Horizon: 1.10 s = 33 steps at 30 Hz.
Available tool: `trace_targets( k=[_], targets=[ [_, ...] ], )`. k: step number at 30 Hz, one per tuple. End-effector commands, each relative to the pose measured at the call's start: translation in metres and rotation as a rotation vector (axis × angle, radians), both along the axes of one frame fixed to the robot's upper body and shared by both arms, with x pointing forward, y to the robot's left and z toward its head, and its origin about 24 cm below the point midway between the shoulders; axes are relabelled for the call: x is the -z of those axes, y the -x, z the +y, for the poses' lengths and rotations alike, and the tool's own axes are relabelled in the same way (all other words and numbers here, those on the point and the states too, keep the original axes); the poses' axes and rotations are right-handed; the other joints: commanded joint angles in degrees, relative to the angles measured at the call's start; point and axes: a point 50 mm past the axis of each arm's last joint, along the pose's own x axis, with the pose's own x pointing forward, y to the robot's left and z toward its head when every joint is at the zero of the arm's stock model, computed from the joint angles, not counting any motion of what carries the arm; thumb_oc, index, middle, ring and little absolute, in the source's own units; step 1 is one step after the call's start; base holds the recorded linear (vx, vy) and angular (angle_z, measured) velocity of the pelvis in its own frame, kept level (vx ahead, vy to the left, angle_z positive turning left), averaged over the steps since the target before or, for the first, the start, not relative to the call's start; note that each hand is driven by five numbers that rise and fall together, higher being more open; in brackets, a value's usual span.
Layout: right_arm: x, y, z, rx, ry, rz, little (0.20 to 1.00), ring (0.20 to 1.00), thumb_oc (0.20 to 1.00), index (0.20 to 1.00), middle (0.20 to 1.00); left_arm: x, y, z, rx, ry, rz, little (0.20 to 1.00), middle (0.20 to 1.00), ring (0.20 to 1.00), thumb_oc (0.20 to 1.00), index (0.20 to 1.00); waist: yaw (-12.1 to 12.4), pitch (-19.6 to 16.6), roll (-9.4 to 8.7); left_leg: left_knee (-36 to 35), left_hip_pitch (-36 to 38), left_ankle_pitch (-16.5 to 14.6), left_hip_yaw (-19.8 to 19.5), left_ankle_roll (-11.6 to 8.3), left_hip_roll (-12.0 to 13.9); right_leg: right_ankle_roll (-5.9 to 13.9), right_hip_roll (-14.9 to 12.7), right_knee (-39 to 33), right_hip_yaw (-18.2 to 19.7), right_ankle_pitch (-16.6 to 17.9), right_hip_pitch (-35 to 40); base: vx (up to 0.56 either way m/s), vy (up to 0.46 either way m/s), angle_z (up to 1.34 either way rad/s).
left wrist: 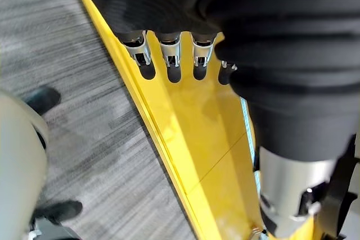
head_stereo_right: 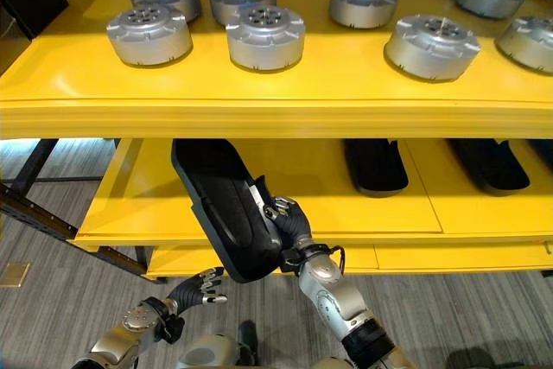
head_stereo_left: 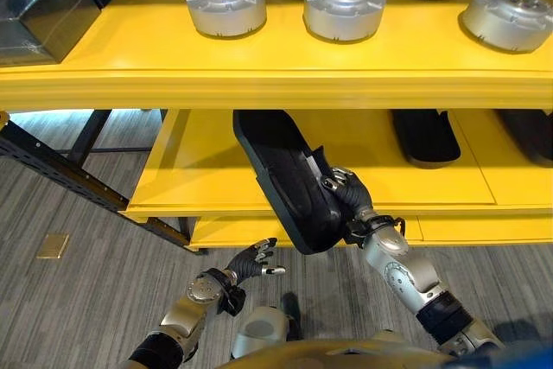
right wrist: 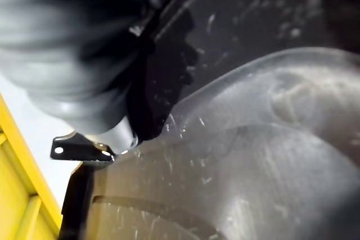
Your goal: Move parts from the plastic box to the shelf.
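Our right hand is clenched around the near end of a long black part, fingers curled over its edge. The part is tilted, its far end already under the upper shelf board and above the yellow middle shelf, while the near end hangs out past the shelf's front lip. To finish this step well, we judge that we should level the part first, then slide it straight in until it lies flat like the other black parts further right, keeping well apart from them. Loosening the grip early could let it tip off the lip. Our left hand hovers low over the carpet, fingers relaxed and holding nothing. The round silver parts on top need no attention.
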Motion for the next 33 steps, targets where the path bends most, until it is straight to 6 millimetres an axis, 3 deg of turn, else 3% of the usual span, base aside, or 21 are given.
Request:
trace_targets(
  k=[1, 4, 5, 7, 11, 14, 18, 20, 22, 23, 26, 29, 30, 32, 33],
  targets=[
    [-0.032, -0.005, -0.001, -0.011, -0.056, -0.141, 0.200, 0.200, 0.200, 0.200, 0.200, -0.012, -0.014, -0.018, -0.007, 0.063, -0.088, 1.000, 1.000, 1.000, 1.000, 1.000, -0.97, -0.31, 0.56, 0.62, 3.61, 1.30, 0.07, -5.40, 4.89, 0.18, 9.29, -3.33, 2.31, -6.56, 0.78, 0.09, -0.051, 0.03],
    [-0.031, -0.004, -0.002, -0.029, -0.048, -0.137, 0.200, 0.200, 0.200, 0.200, 0.200, -0.009, -0.010, -0.022, 0.004, 0.060, -0.083, 1.000, 1.000, 1.000, 1.000, 1.000, -1.24, 0.02, -0.45, 0.68, 3.26, 1.58, 0.39, -6.86, 4.83, -1.08, 12.55, -10.37, 2.68, -5.09, 3.67, 0.10, -0.070, 0.07],
    [-0.026, -0.005, -0.003, -0.037, -0.029, -0.121, 0.200, 0.200, 0.200, 0.200, 0.200, -0.008, -0.008, -0.028, 0.011, 0.067, -0.084, 1.000, 1.000, 1.000, 1.000, 1.000, -1.61, 0.18, -0.91, 1.54, 1.91, 2.07, 0.06, -7.75, 4.99, -1.85, 13.74, -13.11, 4.49, -3.73, 4.40, 0.13, -0.065, 0.01],
    [-0.020, -0.005, -0.005, -0.044, -0.032, -0.098, 0.200, 0.200, 0.200, 0.200, 0.200, -0.009, -0.010, -0.033, 0.030, 0.055, -0.097, 1.000, 1.000, 1.000, 1.000, 1.000, -2.67, 0.49, -0.91, 2.90, 0.35, 1.99, -0.76, -7.98, 5.33, -3.15, 15.04, -13.13, 7.19, -4.68, 4.97, 0.13, -0.075, -0.01],
    [-0.019, -0.008, -0.011, -0.037, -0.033, -0.105, 0.200, 0.200, 0.200, 0.200, 0.200, -0.019, -0.015, -0.042, 0.041, 0.170, -0.075, 1.000, 1.000, 1.000, 1.000, 1.000, -2.66, -0.71, -0.63, 1.94, 0.53, 2.52, -0.91, -8.37, 5.41, -3.09, 14.68, -14.59, 5.90, -4.00, 5.22, 0.12, -0.095, 0.08],
    [-0.021, -0.011, -0.016, -0.021, -0.053, -0.111, 0.200, 0.200, 0.200, 0.200, 0.200, -0.022, -0.012, -0.036, 0.063, 0.127, -0.063, 1.000, 1.000, 1.000, 1.000, 1.000, -2.60, -0.82, -0.49, 3.70, 0.73, 1.29, -0.09, -8.39, 5.38, -3.33, 14.57, -14.09, 5.18, -4.55, 5.66, 0.13, -0.158, 0.18],
    [-0.025, -0.014, -0.016, 0.002, -0.076, -0.114, 0.200, 0.200, 0.200, 0.200, 0.200, -0.021, -0.008, -0.021, 0.052, 0.087, -0.050, 1.000, 1.000, 1.000, 1.000, 1.000, -2.77, -0.02, -0.59, 11.03, -1.08, -1.78, 2.95, -7.85, 7.06, -4.14, 13.47, -12.12, 3.16, -6.39, 5.78, 0.07, -0.154, 0.19],
    [-0.028, -0.017, -0.013, 0.017, -0.098, -0.111, 0.200, 0.200, 0.200, 0.200, 0.200, -0.021, -0.004, -0.019, 0.087, 0.098, -0.051, 1.000, 1.000, 1.000, 1.000, 1.000, -3.17, 0.62, -0.62, 20.48, -4.00, -3.70, 5.51, -7.53, 9.55, -5.24, 12.88, -10.23, 2.48, -7.50, 5.44, 0.01, -0.133, 0.35],
    [-0.030, -0.019, -0.010, 0.014, -0.096, -0.118, 0.200, 0.200, 0.200, 0.200, 0.200, -0.024, -0.005, -0.024, 0.152, 0.092, -0.073, 1.000, 1.000, 1.000, 1.000, 1.000, -3.50, 0.93, -0.15, 24.91, -5.48, -0.90, 5.94, -8.68, 13.00, -6.27, 13.47, -9.19, 2.44, -8.60, 5.30, 0.03, -0.035, 0.23],
    [-0.030, -0.019, -0.010, 0.011, -0.093, -0.117, 0.200, 0.200, 0.200, 0.200, 0.200, -0.027, -0.006, -0.027, 0.182, 0.096, -0.081, 1.000, 1.000, 1.000, 1.000, 1.000, -3.93, 0.81, 0.33, 25.97, -5.04, -1.38, 5.52, -9.86, 15.01, -6.08, 13.70, -8.01, 2.45, -10.45, 5.67, 0.08, 0.076, -0.08],
    [-0.029, -0.021, -0.010, 0.022, -0.066, -0.094, 0.200, 0.200, 0.200, 0.200, 0.200, -0.034, -0.014, -0.039, 0.201, 0.133, -0.083, 1.000, 1.000, 1.000, 1.000, 1.000, -5.59, -1.24, 1.04, 20.10, -0.93, 2.56, 6.80, -11.51, 19.71, -6.46, 12.80, -6.69, 1.12, -11.88, 5.06, 0.09, 0.262, 0.02],
    [-0.028, -0.021, -0.013, 0.036, -0.024, -0.086, 0.200, 0.200, 0.200, 0.200, 0.200, -0.036, -0.018, -0.051, 0.204, 0.169, -0.084, 1.000, 1.000, 1.000, 1.000, 1.000, -6.34, -2.58, 1.84, 15.26, 0.40, 9.21, 4.50, -14.53, 22.48, -6.28, 11.64, -5.94, 1.89, -12.08, 3.77, -0.01, 0.369, 0.00],
    [-0.027, -0.021, -0.015, 0.031, -0.011, -0.087, 0.200, 0.200, 0.200, 0.200, 0.200, -0.037, -0.019, -0.054, 0.200, 0.185, -0.088, 1.000, 1.000, 1.000, 1.000, 1.000, -6.43, -2.69, 2.01, 14.74, -0.63, 11.72, 3.75, -14.19, 23.70, -6.70, 11.01, -5.41, 2.34, -11.40, 2.59, -0.08, 0.392, -0.19],
    [-0.026, -0.021, -0.018, 0.019, -0.004, -0.083, 0.200, 0.200, 0.200, 0.200, 0.200, -0.037, -0.020, -0.058, 0.187, 0.199, -0.089, 1.000, 1.000, 1.000, 1.000, 1.000, -6.66, -2.58, 2.04, 15.74, -1.60, 12.25, 1.56, -14.29, 24.00, -6.60, 9.90, -3.90, 3.85, -11.97, 1.87, -0.05, 0.351, -0.28],
    [-0.025, -0.022, -0.021, 0.014, -0.010, -0.075, 0.200, 0.200, 0.200, 0.200, 0.200, -0.037, -0.021, -0.058, 0.180, 0.196, -0.091, 1.000, 1.000, 1.000, 1.000, 1.000, -6.93, -2.62, 2.10, 15.77, -1.35, 10.79, 1.42, -13.81, 23.43, -6.24, 8.94, -2.76, 4.33, -12.36, 1.36, -0.04, 0.309, -0.48]
  ],
)
